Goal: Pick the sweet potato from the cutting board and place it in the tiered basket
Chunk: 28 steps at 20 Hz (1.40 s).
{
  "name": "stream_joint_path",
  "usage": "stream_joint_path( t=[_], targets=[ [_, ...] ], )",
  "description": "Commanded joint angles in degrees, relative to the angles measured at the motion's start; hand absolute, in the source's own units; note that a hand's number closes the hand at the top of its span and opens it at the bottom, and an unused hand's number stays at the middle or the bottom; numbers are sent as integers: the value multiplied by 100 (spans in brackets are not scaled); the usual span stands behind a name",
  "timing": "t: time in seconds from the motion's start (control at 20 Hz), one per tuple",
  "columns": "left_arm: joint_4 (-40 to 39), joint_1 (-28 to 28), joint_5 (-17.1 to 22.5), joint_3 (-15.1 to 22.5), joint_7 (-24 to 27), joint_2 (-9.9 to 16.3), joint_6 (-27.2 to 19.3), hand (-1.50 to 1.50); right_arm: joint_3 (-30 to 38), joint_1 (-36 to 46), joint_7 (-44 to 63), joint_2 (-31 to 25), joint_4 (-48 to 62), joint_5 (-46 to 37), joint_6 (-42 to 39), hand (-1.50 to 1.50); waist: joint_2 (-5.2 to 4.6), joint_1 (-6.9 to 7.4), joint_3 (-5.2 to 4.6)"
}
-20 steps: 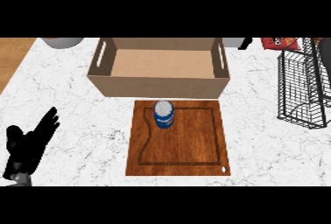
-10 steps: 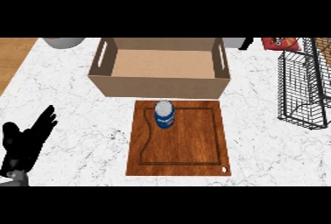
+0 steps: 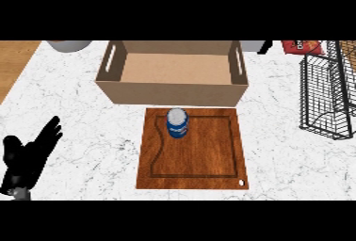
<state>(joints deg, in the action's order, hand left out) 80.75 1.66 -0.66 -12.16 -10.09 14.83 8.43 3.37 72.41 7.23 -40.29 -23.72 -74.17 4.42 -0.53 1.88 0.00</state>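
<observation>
**Can on the board, no sweet potato in sight**

The cutting board (image 3: 192, 148) lies near the middle of the table (image 3: 292, 160), its far edge just beside an open cardboard box (image 3: 173, 70). No sweet potato shows on it. What stands there is an upright blue can with a silver top (image 3: 177, 123), on the board's far half, left of centre.

The wire tiered basket (image 3: 330, 92) stands at the table's right edge, well apart from the board.

The left robot hand (image 3: 28, 160) rests at the table's near-left corner, fingers straight and spread, holding nothing. The right robot hand is out of view.

The can looks rigid, smooth and probably slippery. A grasp round its side wall at mid-height, kept upright, seems safest.
</observation>
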Motion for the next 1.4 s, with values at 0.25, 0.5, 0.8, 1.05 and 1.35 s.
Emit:
stream_joint_path(
  t=[0.25, 0.5, 0.8, 1.05, 1.35],
  targets=[
    [-149, 127, -177, 120, 364, -181, -87, 0, 299, 42, 874, -90, 1107, 99, -1239, -150, -15, 9, -1],
    [236, 138, -119, 77, -72, -142, -135, 0, 677, 114, 1168, -258, 1051, 395, -1052, -150, 4, 4, 6],
    [-126, -90, -48, -30, 71, -44, -17, 0, 1177, 206, 842, -440, 643, 864, -207, -150, 3, -31, 7],
    [-265, 92, -123, -68, 309, -16, -2, 0, 1601, 273, 1381, -506, 328, 1216, 268, -150, 33, -110, 0],
    [134, 124, 52, -165, -216, 38, 1, 0, 2575, 100, 1569, -1139, 236, 2167, -77, -150, 107, -255, 9]
  ],
)
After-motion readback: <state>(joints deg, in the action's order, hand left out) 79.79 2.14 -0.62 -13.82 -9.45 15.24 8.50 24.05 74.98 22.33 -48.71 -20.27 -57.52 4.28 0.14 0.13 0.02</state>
